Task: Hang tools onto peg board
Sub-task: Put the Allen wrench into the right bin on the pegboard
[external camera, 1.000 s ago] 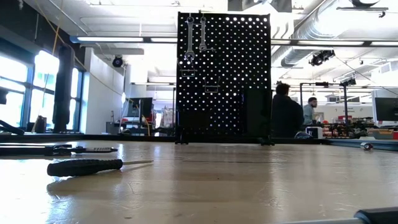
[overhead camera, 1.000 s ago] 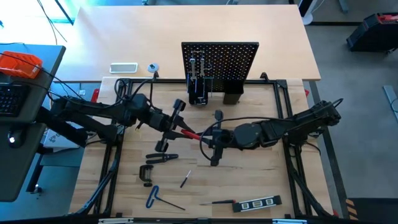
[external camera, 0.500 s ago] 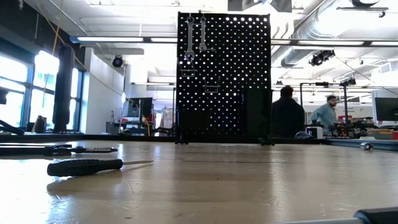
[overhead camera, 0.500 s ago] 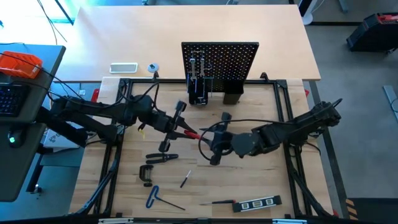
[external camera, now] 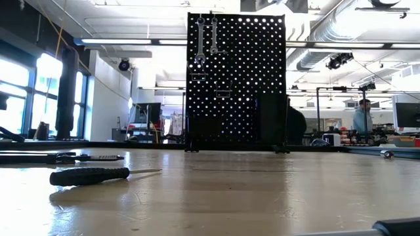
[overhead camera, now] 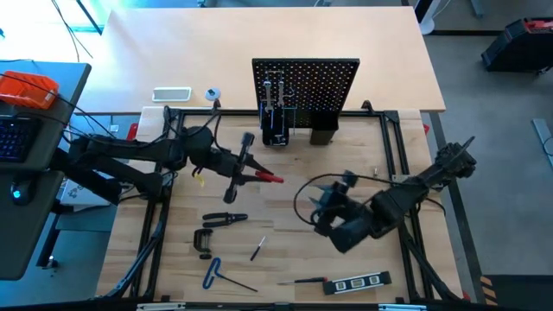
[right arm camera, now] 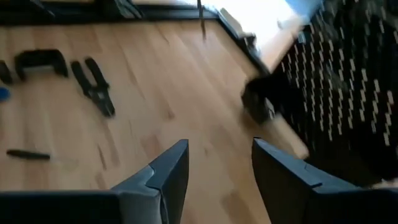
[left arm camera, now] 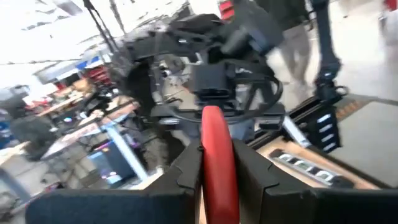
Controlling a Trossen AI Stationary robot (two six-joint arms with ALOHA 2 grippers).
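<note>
1. My left fingers [overhead camera: 248, 170] are clenched on a red-handled tool [overhead camera: 266, 177], held above the bench [overhead camera: 285, 259].
2. My right fingers [overhead camera: 324, 216] stand released, nothing between them.
3. Peg board [overhead camera: 305, 85] stands beyond both sets of fingers; two wrenches [external camera: 206, 38] hang on it.
4. Black pliers [overhead camera: 225, 219] lie below my left fingers.

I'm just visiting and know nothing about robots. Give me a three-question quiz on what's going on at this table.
1. True or false: the right end effector holds a tool.
2. What does the left end effector grip?
A. the red-handled tool
B. the C-clamp
C. the level
3. Fill in: two wrenches hang on the ____.

Key
1. False: its fingers are apart and empty.
2. A.
3. Peg board.
</note>
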